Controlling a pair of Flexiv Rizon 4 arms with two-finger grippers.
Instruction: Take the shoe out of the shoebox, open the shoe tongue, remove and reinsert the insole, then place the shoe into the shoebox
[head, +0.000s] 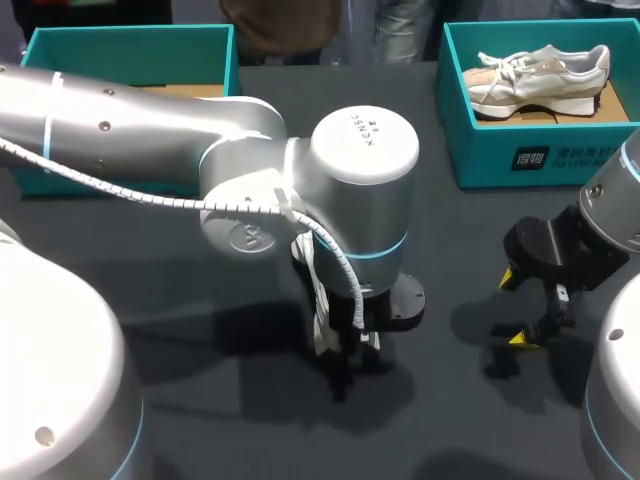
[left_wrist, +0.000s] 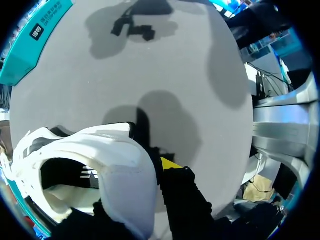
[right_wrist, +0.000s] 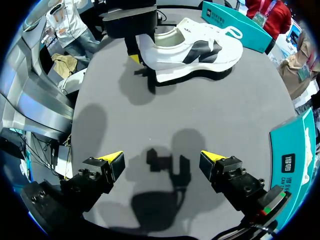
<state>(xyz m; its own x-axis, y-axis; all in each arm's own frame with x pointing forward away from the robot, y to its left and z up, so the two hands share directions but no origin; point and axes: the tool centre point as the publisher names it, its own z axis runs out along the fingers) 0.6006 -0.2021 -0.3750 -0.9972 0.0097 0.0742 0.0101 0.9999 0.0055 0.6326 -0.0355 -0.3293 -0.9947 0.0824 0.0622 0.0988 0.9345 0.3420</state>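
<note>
Shoe: a white shoe is lying side-on in the middle of the table, out of both boxes; whether the sole is touching the surface I cannot tell.
Left gripper: it is pinching the heel collar, one yellow tip outside the heel wall and the other finger hidden on the inner side, so I am reading it as clamped on the shoe.
Why the heel: this grip is leaving the tongue, laces and mouth free for the other arm, probably to steady the shoe for the tongue and insole work.
Right gripper: its fingers are spread wide and holding nothing, hovering above bare table near the shoe, off to its right.
Surface: dark grey, matte, flat, showing sharp shadows.
Room: the left box and right box are sitting at the far edge, well apart from the shoe; a second shoe is lying in the right box.
</note>
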